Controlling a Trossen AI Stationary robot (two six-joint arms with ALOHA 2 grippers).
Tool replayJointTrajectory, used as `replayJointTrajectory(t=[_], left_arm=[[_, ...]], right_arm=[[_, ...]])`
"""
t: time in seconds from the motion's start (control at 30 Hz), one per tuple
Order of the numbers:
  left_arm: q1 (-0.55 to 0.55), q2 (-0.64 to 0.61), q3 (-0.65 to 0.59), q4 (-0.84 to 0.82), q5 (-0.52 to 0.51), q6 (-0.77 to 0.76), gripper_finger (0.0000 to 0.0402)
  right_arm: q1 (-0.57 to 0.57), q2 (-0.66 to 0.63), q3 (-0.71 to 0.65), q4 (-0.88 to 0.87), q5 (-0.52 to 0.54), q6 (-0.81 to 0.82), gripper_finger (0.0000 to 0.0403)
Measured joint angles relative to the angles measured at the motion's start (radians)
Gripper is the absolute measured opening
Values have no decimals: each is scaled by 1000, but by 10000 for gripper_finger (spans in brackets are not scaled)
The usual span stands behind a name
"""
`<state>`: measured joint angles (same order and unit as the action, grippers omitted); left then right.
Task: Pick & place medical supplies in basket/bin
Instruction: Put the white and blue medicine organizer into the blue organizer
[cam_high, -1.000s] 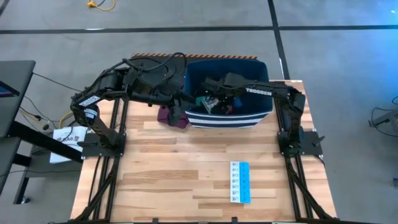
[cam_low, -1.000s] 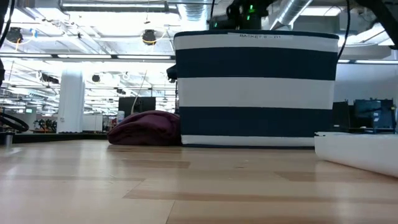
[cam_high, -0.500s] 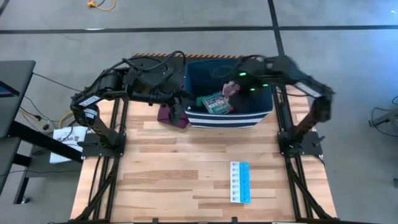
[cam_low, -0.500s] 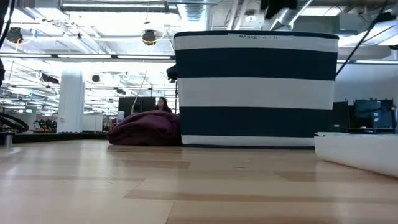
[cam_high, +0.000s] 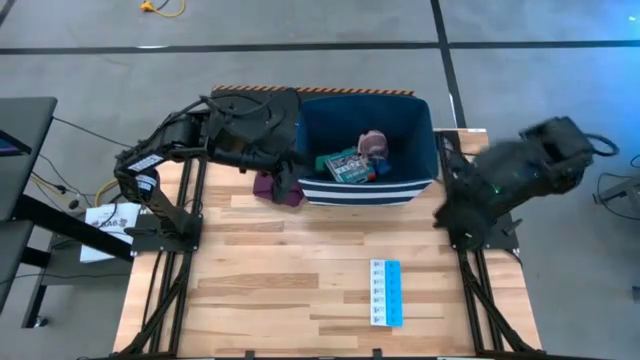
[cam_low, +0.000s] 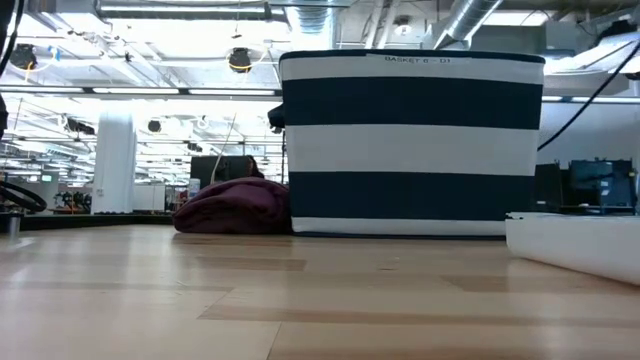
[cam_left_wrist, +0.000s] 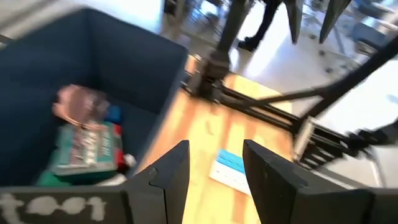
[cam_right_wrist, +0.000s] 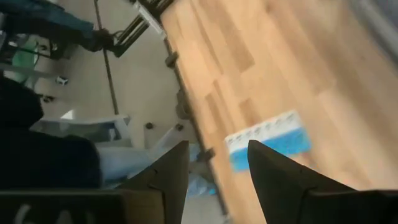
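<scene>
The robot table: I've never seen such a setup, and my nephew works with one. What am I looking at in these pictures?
Two dark robot arms stand at a wooden table. One camera looks down from above, one sits at table height, and one rides on each wrist. At the far end stands a striped navy bin already holding a green-red box and a pink roll. A maroon cloth lies beside it. A blue-white pill strip remains on the table. The left gripper, by the bin, and the right gripper, off at the table's edge, are both open and empty.
</scene>
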<state>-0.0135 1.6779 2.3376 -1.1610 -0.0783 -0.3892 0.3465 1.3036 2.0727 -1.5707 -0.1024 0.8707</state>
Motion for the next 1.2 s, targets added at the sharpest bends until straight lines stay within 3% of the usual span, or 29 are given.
replayJointTrajectory(t=[0.27, 0.4, 0.53, 0.77, 1.0, 1.2], left_arm=[[-70, 25, -113, 28, 128, -14, 137], [-117, 74, -222, 43, 127, -12, 137], [-161, 151, -336, 228, 131, -29, 116], [-233, 379, -397, 641, 409, -67, 20], [-249, 561, -397, 715, 248, -56, 1], [-250, 672, -396, 874, 181, 37, 0]], right_arm=[[429, 24, -118, 0, 331, 411, 184], [530, 49, -254, 11, 364, 607, 197], [578, 94, -414, 66, 362, 843, 202], [674, 122, -709, 501, 371, 1155, 200], [744, 235, -872, 814, 589, 1316, 190], [775, 394, -920, 878, 596, 1362, 182]])
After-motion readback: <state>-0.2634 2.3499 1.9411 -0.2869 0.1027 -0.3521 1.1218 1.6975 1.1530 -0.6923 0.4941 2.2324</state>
